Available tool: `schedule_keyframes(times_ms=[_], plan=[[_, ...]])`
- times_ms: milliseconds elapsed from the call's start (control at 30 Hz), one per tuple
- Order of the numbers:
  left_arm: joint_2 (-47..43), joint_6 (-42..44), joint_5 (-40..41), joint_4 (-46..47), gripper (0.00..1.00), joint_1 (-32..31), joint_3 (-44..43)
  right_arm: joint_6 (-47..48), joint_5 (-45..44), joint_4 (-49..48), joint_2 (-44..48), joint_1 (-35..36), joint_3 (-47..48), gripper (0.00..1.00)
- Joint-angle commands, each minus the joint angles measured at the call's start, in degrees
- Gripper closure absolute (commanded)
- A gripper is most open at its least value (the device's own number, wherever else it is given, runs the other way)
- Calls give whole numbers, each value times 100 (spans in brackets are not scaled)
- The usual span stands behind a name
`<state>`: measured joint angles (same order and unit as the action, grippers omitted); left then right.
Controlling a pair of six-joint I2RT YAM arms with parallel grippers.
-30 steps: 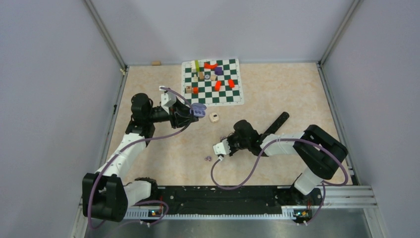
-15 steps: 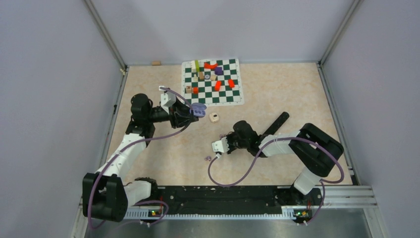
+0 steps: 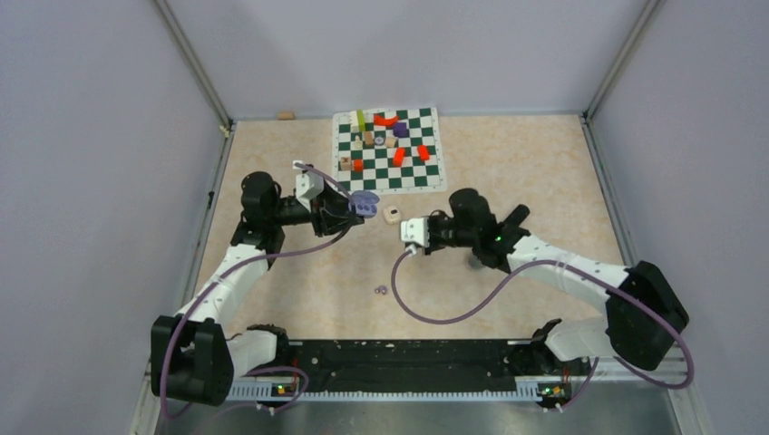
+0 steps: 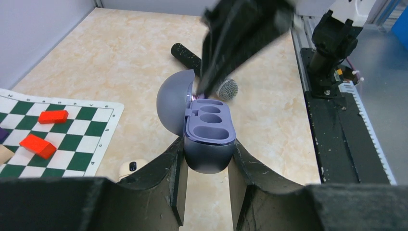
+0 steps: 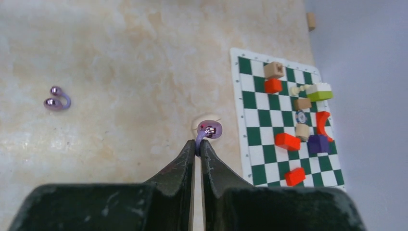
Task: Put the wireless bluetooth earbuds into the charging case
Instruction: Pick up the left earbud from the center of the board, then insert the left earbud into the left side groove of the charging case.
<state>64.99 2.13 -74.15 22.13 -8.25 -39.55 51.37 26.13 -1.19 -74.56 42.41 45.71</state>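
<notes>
wireless bluetooth earbuds (image 5: 210, 130), split between two places. first one pinched by its thin curved stem between the fingertips of the right gripper (image 5: 197, 144), jaws pressed almost together on that stem, rounded purple bulb poking out past the tips. held in the air above the table (image 3: 544, 163), and from the right wrist seen over a small cream die (image 3: 392, 215) near the closest edge of the chessboard mat (image 3: 390, 149). second earbud (image 3: 381, 290) lying loose on the tabletop, two shiny bulbs joined by a hook, well apart from both grippers and closer to the arm bases.

charging case (image 4: 209, 130) clamped around its lower body by the left gripper (image 4: 207, 147), one dark finger on each side, raised off the table. lid swung open to the left in the left wrist view, moulded wells facing up.

from that same wrist view, blurred dark fingers of the right gripper reaching down from the top, tips just beside the hinge side of the open case; touching it or not, cannot tell.

beyond the case, a black microphone (image 4: 226, 89) flat on the table, mesh head pointing toward the near rail. on the mat, several red blocks, a purple block (image 5: 317, 143), a few wooden pieces and a green-topped brick.
</notes>
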Motion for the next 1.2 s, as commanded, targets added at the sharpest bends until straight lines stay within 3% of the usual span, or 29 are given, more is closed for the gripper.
schedule_keyframes(times_ms=[0, 133, 233, 333, 433, 600, 767, 1167], plan=[[-79, 846, -198, -333, 100, -149, 0, -1147, 1884, 1317, 530, -734, 1062, 94], [-3, 1860, -191, -1324, 100, -277, -306, -1955, 3057, 1585, 725, -1175, 1584, 95], [186, 2866, -146, -2839, 100, -361, -872, -2466, 3575, 1526, 779, -1239, 1798, 95], [377, 3649, -50, -3696, 100, -506, -1422, -3510, 4006, 641, 766, -1240, 1747, 94], [513, 3743, -21, -3906, 100, -684, -1660, -4618, 4229, -549, 714, -1238, 1536, 94], [590, 3634, 54, -3700, 100, -1164, -1514, -4954, 4123, -885, 525, -1129, 1512, 94], [600, 2526, -69, -2464, 100, -1487, -1113, -4644, 3918, -551, 468, -814, 1474, 94], [587, 1467, -148, -1396, 100, -1513, -872, -3877, 3429, 24, 568, -456, 1209, 94]])
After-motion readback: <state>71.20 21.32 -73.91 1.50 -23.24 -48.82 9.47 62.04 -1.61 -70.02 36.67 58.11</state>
